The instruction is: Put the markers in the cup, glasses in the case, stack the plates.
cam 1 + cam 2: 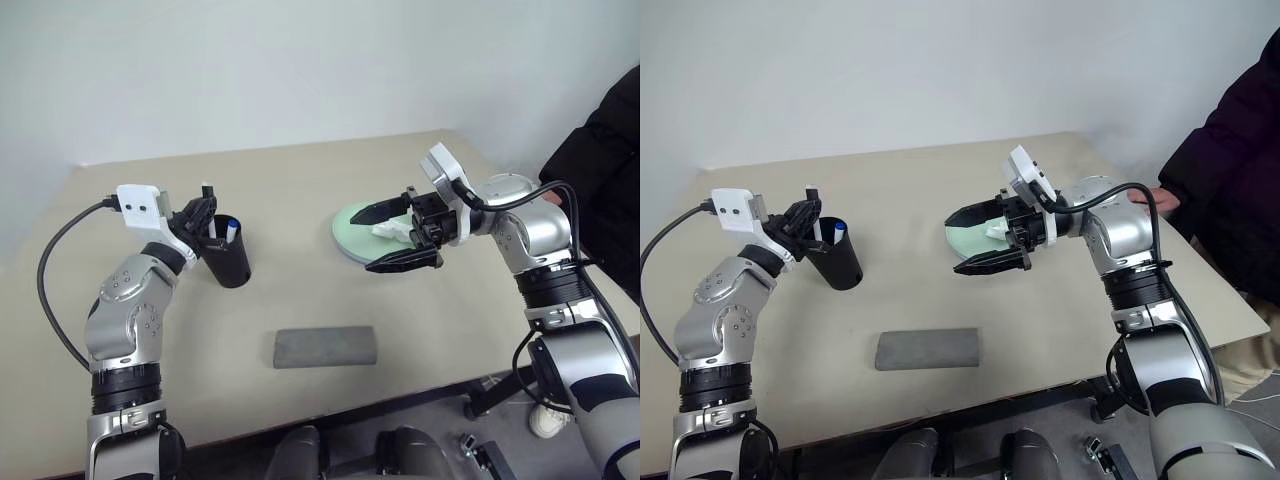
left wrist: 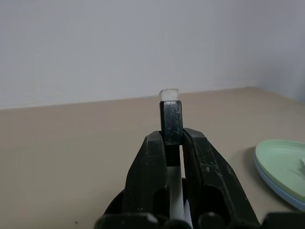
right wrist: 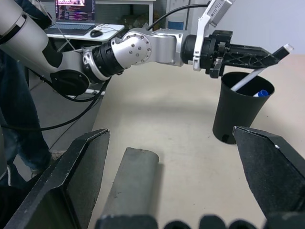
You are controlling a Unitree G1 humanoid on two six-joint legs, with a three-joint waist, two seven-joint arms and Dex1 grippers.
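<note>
Black-capped marker (image 2: 170, 125) sits pinched in my left jaws (image 1: 205, 215), its tip already in the cup (image 1: 228, 262) beside the blue one (image 1: 231, 229). Next I let go. My right jaws (image 1: 400, 238) gape over the plates (image 1: 350, 230); case (image 1: 325, 346) shut on the counter (image 1: 300, 190).

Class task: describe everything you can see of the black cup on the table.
The black cup is tall, tapered and matte, probably plastic. It stands on the tan table, upright. Inside lean the blue-capped marker and the black-capped marker, whose top the left gripper pinches above the rim.
</note>
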